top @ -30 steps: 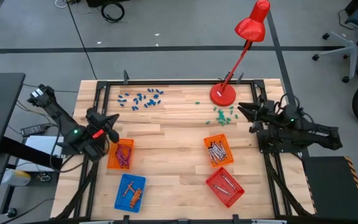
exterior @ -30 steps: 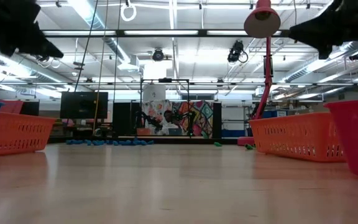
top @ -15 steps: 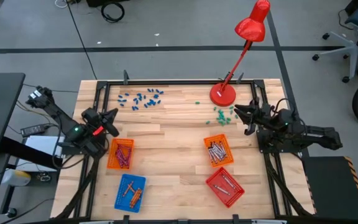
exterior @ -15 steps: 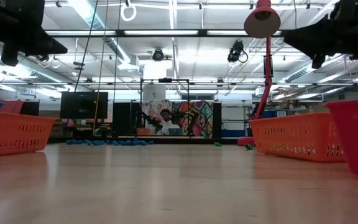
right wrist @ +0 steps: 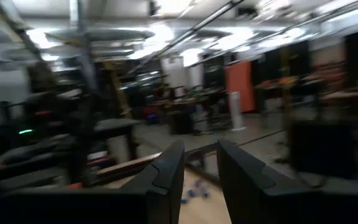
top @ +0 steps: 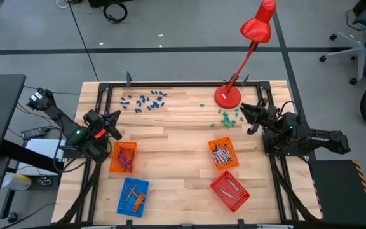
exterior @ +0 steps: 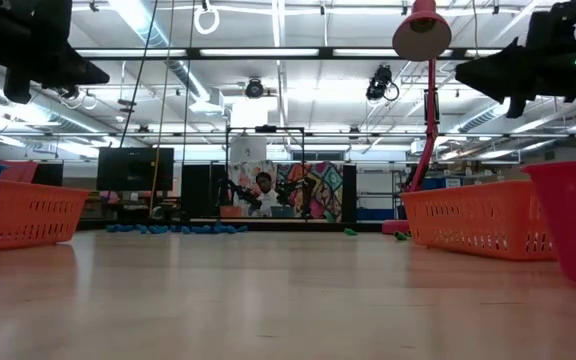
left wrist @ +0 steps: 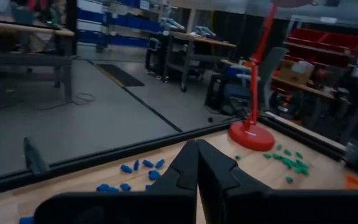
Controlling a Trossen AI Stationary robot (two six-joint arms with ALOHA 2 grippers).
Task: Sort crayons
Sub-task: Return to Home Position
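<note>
The crayons lie in four mesh baskets: pink and red ones in the left orange basket [top: 123, 157], orange ones in the blue basket [top: 134, 194], grey ones in the right orange basket [top: 223, 154], and more in the red basket [top: 230, 190]. My left gripper [top: 114, 121] hangs shut and level above the table's left edge, just beyond the left orange basket; its fingertips [left wrist: 197, 148] meet with nothing between them. My right gripper [top: 246, 114] hovers open and nearly level at the table's right edge, near the green bits, with nothing between its fingers [right wrist: 199, 152].
A red desk lamp stands with its base [top: 227, 97] at the far right. Small blue bits [top: 143, 100] lie scattered at the far left, green bits [top: 229, 116] in front of the lamp. The table's middle [top: 170, 146] is bare wood.
My left gripper has swung a little toward the far edge and rolled about its own axis, staying shut. My right gripper has sunk a little and tipped its fingers slightly upward, staying open.
</note>
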